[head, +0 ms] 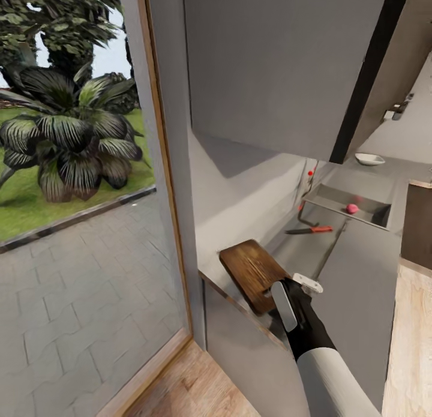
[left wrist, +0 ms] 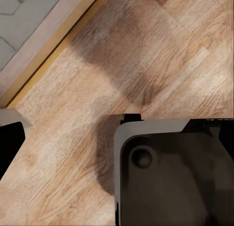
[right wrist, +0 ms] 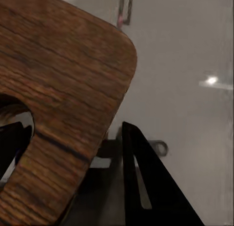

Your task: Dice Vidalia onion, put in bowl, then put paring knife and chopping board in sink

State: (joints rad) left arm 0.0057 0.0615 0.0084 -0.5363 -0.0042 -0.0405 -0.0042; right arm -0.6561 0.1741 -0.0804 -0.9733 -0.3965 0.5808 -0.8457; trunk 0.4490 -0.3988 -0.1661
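So the right gripper [head: 295,294] is down at the near end of the chopping board [head: 255,272], which sits at the near end of the tabletop [head: 354,255], close to the wall-side edge. In the right wrist view one dark finger [right wrist: 146,187] shows beside the rounded corner of the board [right wrist: 58,89] and another dark bit peeks through the board's handle hole, so the jaws look parted around the board's end. Whether they've actually clamped it I can't tell.

Everything else is further along. The paring knife [head: 310,230] lies flat on the tabletop between the board and the sink [head: 336,201]. The Vidalia onion [head: 352,208] is in the sink basin, near its far side. The bowl [head: 369,159] sits past the sink at the far end of the tabletop.

The left wrist view just looks down at wood floor [left wrist: 146,65] and part of the robot's own base [left wrist: 175,177], so I can't tell anything about the left jaws.

My read: onion isn't out yet, so we're at the very start, and this looks like shifting or squaring up the board first. Next it'd need to let go, move along to the sink and reach down into the basin for the onion.
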